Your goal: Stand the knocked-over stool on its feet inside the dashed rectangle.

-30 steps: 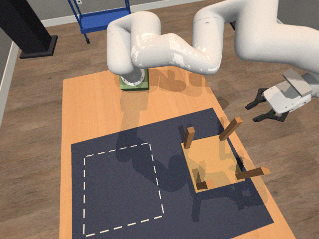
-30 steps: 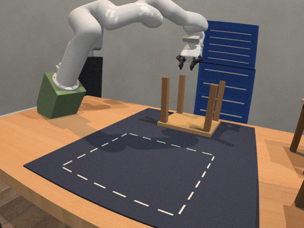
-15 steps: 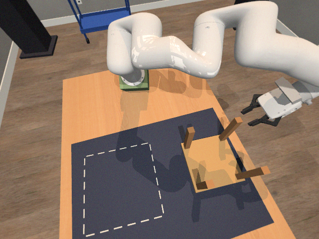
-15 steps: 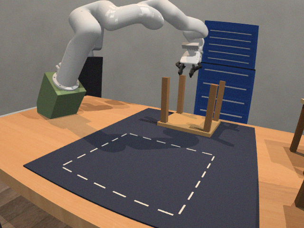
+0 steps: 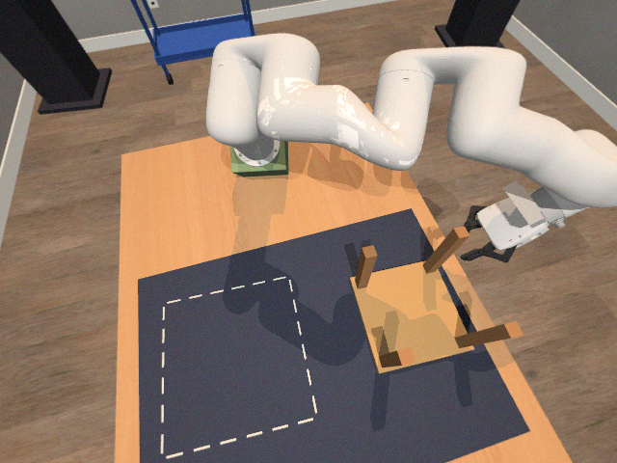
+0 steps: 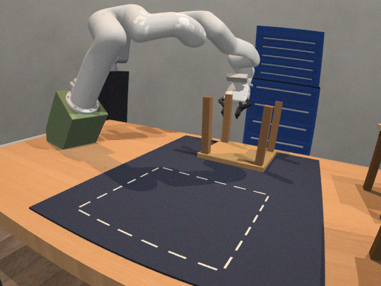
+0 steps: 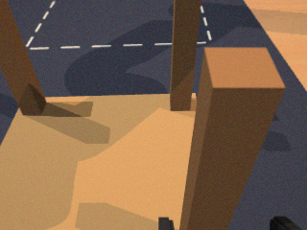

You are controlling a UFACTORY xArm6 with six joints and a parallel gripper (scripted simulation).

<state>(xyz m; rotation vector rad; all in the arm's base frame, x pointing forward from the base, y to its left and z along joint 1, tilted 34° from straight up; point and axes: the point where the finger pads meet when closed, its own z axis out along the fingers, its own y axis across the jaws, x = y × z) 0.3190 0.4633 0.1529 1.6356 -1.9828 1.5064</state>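
Wooden stool (image 5: 408, 318) (image 6: 233, 151) (image 7: 134, 177): lying upside down, its pale square seat resting flat on the mat and its four brown legs pointing upward.
Stool position: sitting wholly outside the dashed rectangle (image 5: 174, 455) (image 6: 177, 254) (image 7: 102, 46), beside it, near the mat's edge on the side facing the blue drawer cabinet.
Gripper (image 5: 467, 241) (image 6: 230, 115) (image 7: 225, 223): standing roughly half open, its black fingers holding nothing.
Nearest leg (image 5: 448, 249) (image 6: 227, 118) (image 7: 225, 144): rising close to the gripper, partly covering it in the exterior view, and appearing between the two fingertips in the wrist view.
White arm (image 5: 329, 114) (image 6: 166, 27): reaching out from its base and bending down at the wrist toward the stool's far side.
Green base block (image 5: 279, 168) (image 6: 83, 135): supporting the arm on the wooden table (image 5: 164, 224) (image 6: 24, 172) (image 7: 283, 38).
Dark blue mat (image 5: 233, 373) (image 6: 292, 230) (image 7: 129, 29): lying on the table, bearing the white dashed outline and catching the arm's shadow.
Blue cart (image 5: 199, 40): standing on the floor behind the arm.
Blue drawer cabinet (image 6: 286, 55): standing behind the table, partly hidden by the stool's legs.
Black columns (image 5: 54, 54): flanking the cart in the top view.
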